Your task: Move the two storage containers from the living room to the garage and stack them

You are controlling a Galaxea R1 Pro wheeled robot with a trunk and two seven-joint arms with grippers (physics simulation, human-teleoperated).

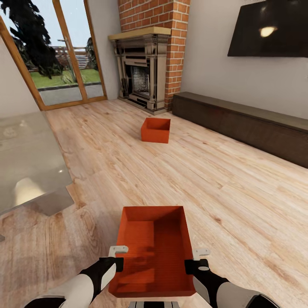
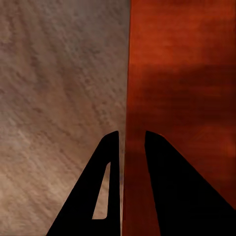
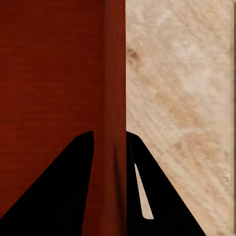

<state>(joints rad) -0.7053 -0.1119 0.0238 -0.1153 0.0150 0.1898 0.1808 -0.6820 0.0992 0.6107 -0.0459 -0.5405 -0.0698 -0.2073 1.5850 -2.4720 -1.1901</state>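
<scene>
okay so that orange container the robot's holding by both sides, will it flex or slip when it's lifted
The held container probably stays stiff: its thin walls look straight where the left gripper and right gripper each straddle one. It is empty, so likely light. The smooth walls might slip in such narrow pinches.

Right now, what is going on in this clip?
In the living room, both arms hold one orange-red rectangular storage tub: the left gripper and right gripper each have their jaws closed over a side wall. The second, matching tub sits on the light wood-plank floor near the red-brick fireplace.
</scene>
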